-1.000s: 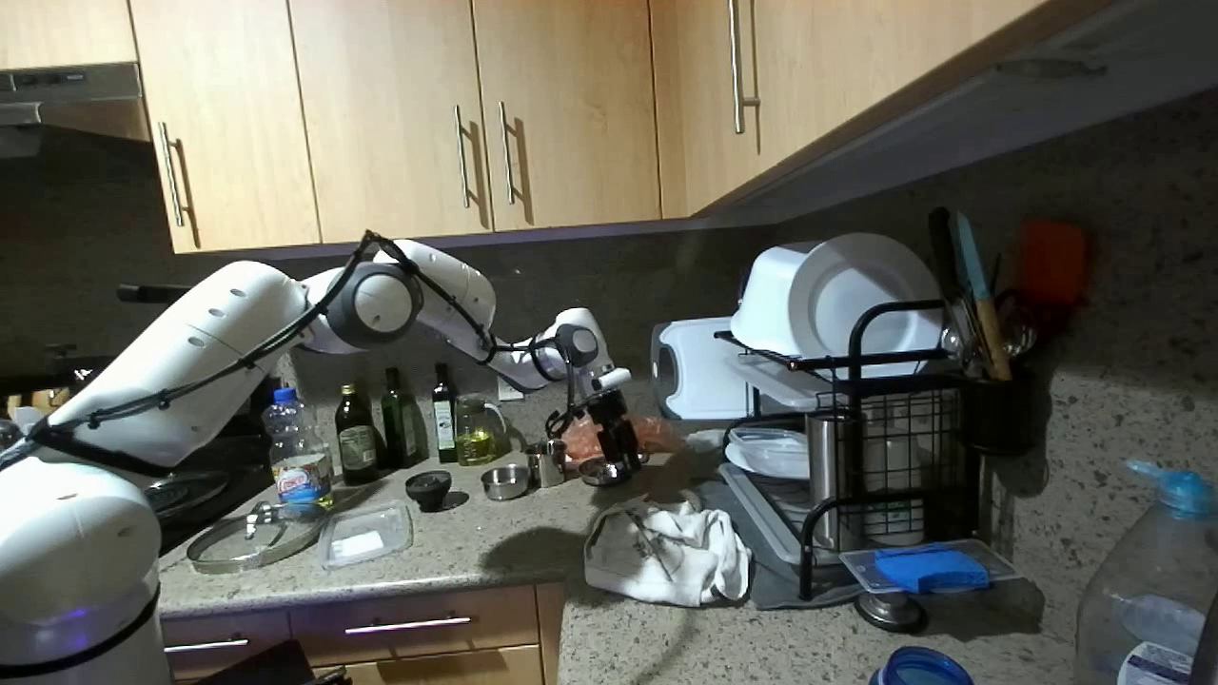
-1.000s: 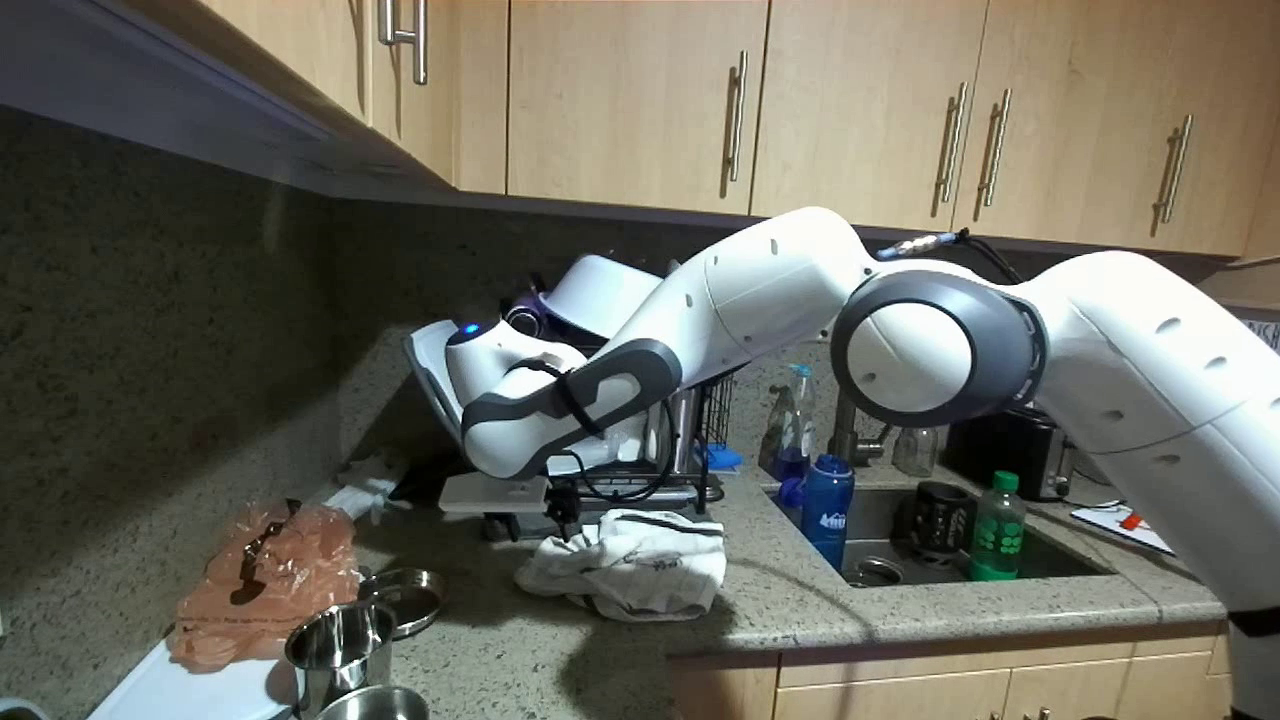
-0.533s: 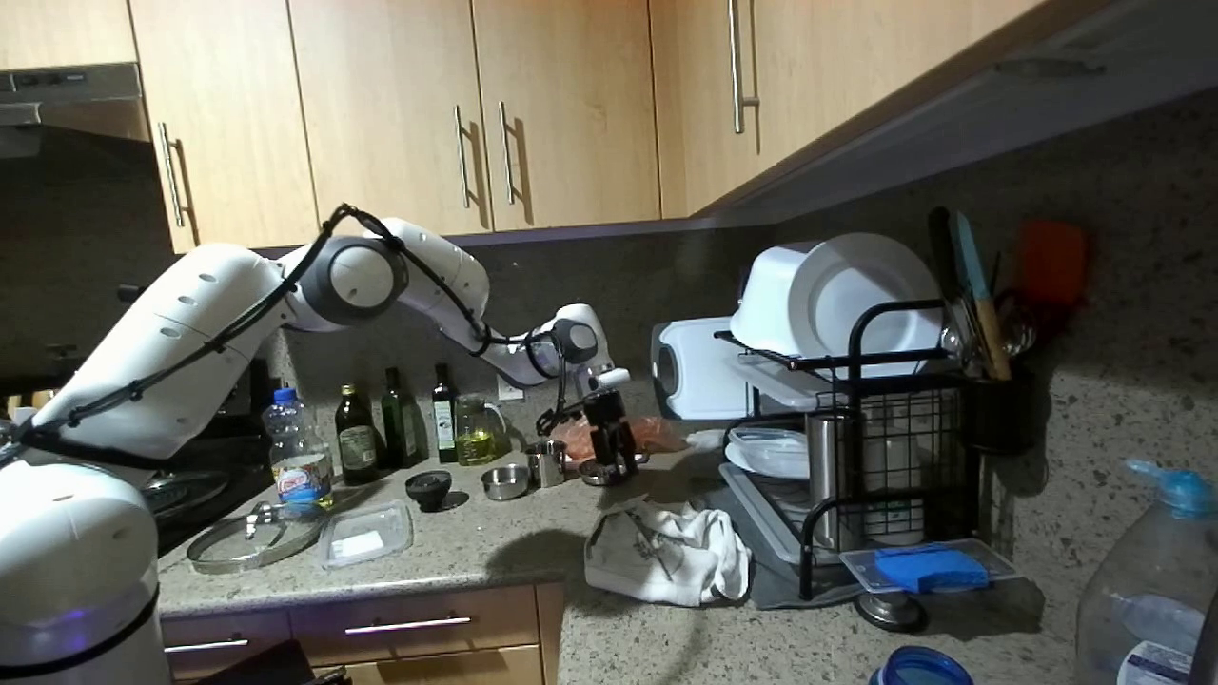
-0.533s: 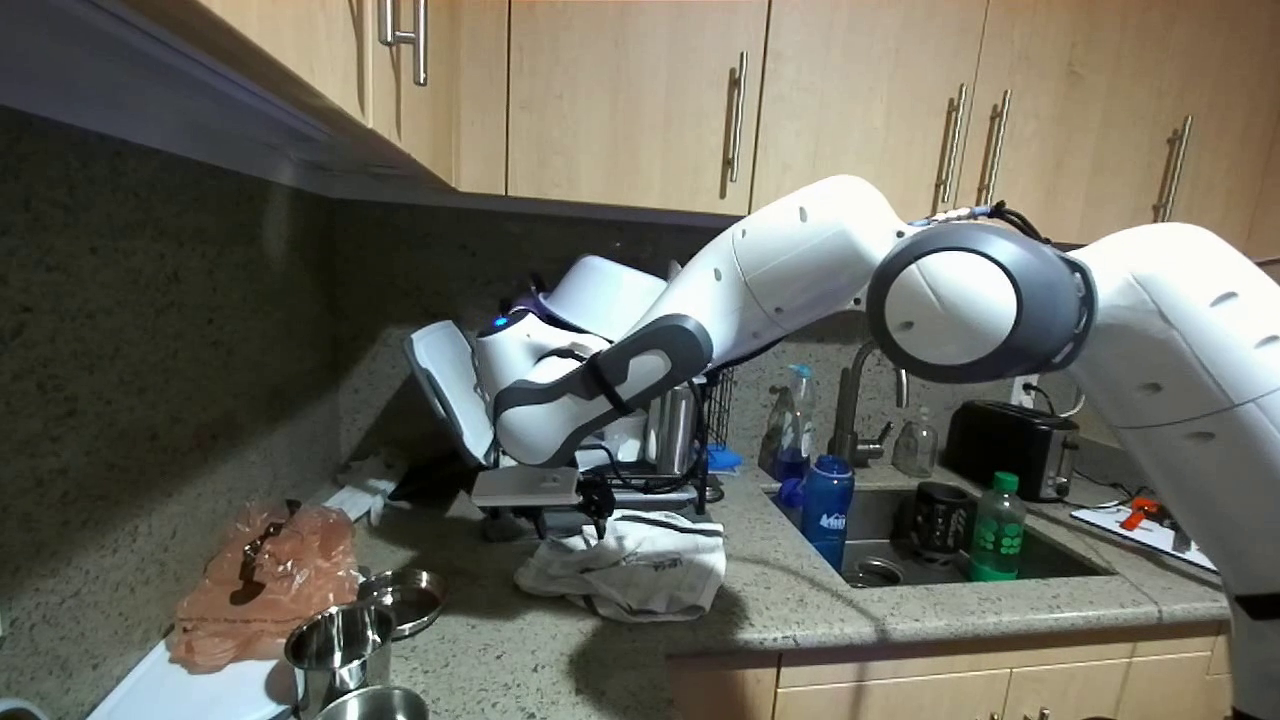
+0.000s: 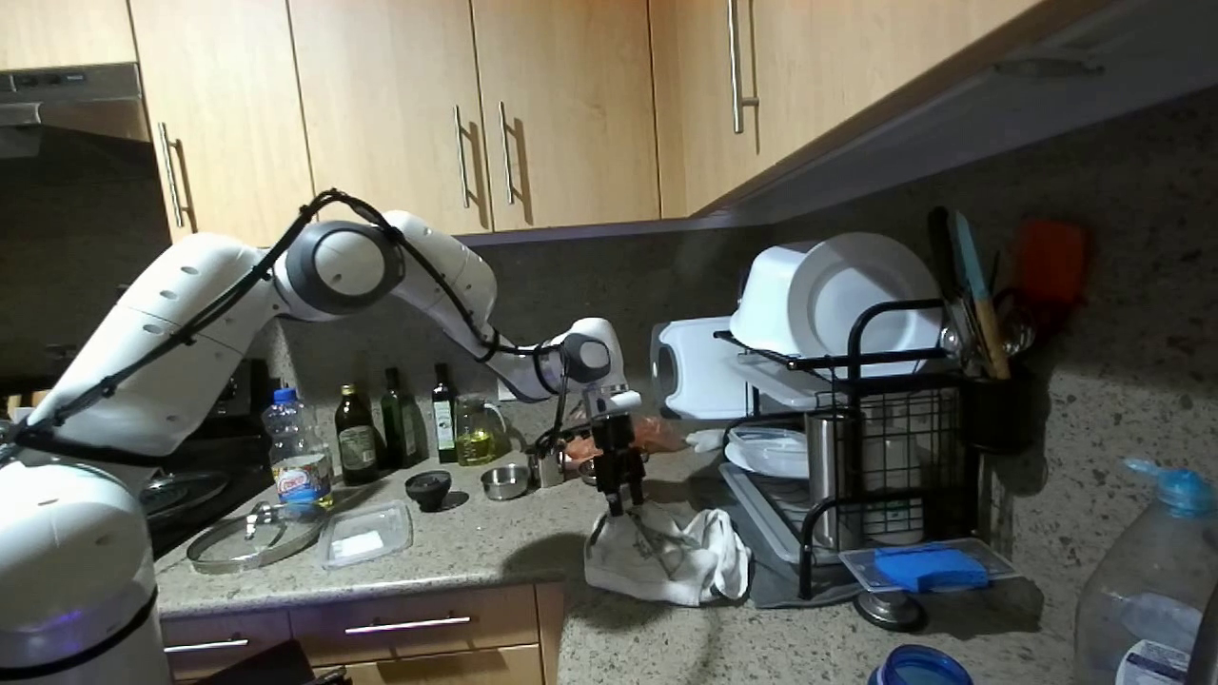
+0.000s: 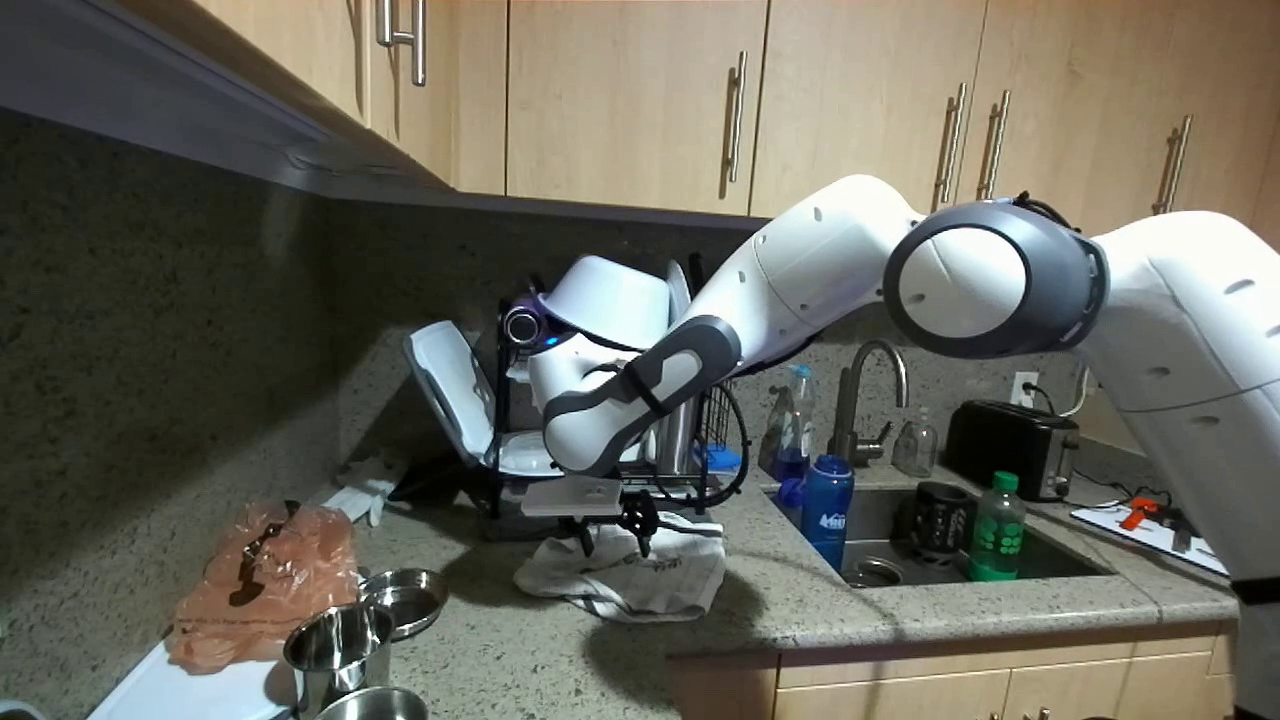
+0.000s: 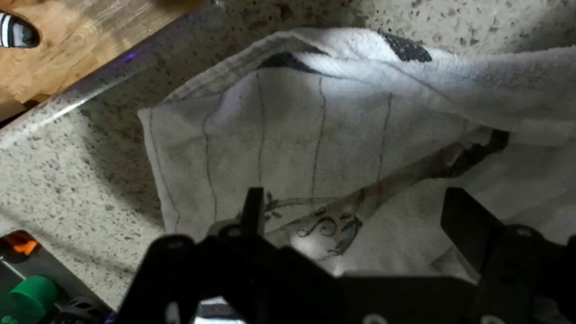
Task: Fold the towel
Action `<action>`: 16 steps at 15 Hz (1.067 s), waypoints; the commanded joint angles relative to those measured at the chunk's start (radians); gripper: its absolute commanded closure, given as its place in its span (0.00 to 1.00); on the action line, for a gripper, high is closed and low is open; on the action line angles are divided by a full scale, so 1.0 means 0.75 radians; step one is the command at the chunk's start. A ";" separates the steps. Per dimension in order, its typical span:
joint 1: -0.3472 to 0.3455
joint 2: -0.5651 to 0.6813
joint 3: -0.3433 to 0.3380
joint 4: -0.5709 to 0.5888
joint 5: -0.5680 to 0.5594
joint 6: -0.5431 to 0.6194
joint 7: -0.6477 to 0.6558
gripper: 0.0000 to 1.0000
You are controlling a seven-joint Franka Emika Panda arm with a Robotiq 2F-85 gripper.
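In both exterior views the arm (image 5: 152, 314) was held bent at the elbow joint (image 6: 962, 282), with the forearm (image 6: 800, 265) angled down toward the wrist (image 6: 590, 425). A black cable (image 5: 333, 195) was strapped along the arm, looped above that joint. Below the wrist the gripper (image 7: 353, 198) was pointed downward, and in the wrist view its two fingers (image 7: 468, 220) were seen parted wide. A blue light (image 6: 552, 341) was lit on the wrist.

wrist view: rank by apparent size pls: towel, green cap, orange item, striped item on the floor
1. Towel, by far, even partly covered.
2. Green cap and striped item: too alike to rank; the striped item runs out of frame.
3. Orange item.
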 commanded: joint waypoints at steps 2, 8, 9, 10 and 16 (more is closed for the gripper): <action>-0.053 0.011 0.002 -0.006 0.095 0.126 0.000 0.00; -0.117 0.081 0.000 0.028 0.247 0.193 -0.005 0.00; -0.127 0.087 -0.002 0.027 0.271 0.203 -0.005 0.00; -0.137 0.090 -0.004 0.025 0.291 0.212 -0.007 0.00; -0.186 0.074 -0.018 0.020 0.381 0.252 -0.013 0.00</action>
